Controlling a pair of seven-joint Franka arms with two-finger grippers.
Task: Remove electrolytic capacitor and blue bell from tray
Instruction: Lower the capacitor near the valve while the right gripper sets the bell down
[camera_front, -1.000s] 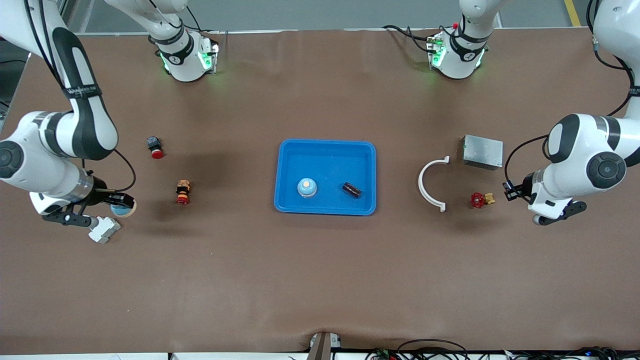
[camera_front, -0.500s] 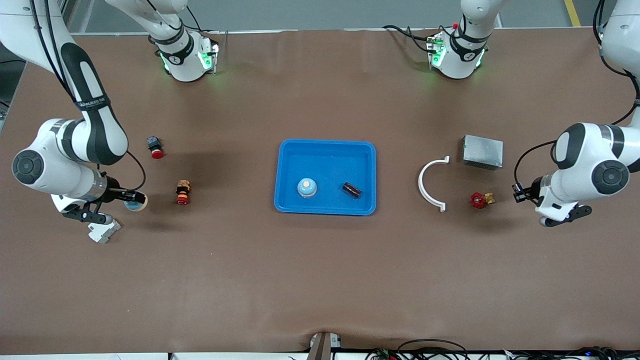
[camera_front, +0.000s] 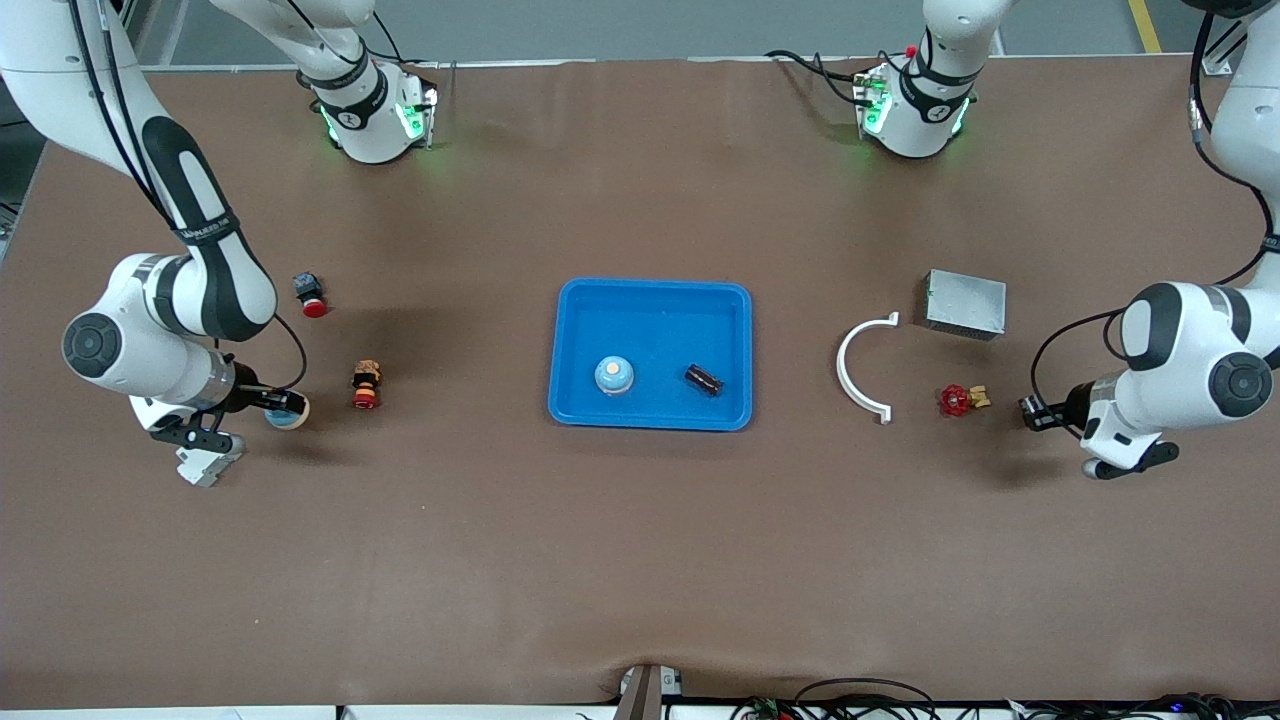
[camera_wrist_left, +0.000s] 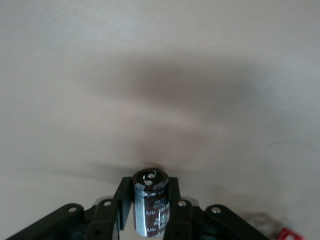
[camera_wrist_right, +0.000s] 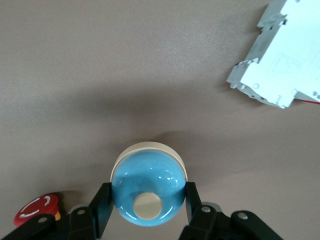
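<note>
My right gripper (camera_front: 286, 405) is shut on a blue bell (camera_front: 290, 412) with a cream base, held over bare table beside a red emergency button (camera_front: 366, 386). In the right wrist view the bell (camera_wrist_right: 148, 192) sits dome outward between the black fingers (camera_wrist_right: 102, 200). Toward the left arm's end of the table, my left gripper (camera_front: 1031, 413) is shut on a dark capacitor (camera_wrist_left: 150, 202), which stands upright between the fingers (camera_wrist_left: 176, 192). A blue tray (camera_front: 650, 292) at the table's middle holds another bell (camera_front: 613, 375) and another capacitor (camera_front: 704, 379).
A white breaker module (camera_front: 206, 465) lies under the right wrist, and a small red-capped push button (camera_front: 311, 295) sits farther from the camera. A white curved bracket (camera_front: 860, 366), a grey metal box (camera_front: 965, 303) and a red valve (camera_front: 958, 400) lie between the tray and the left gripper.
The right gripper has carried the bell away from the white breaker module toward the red emergency button. The left arm has swung a little outward, still holding the capacitor.
</note>
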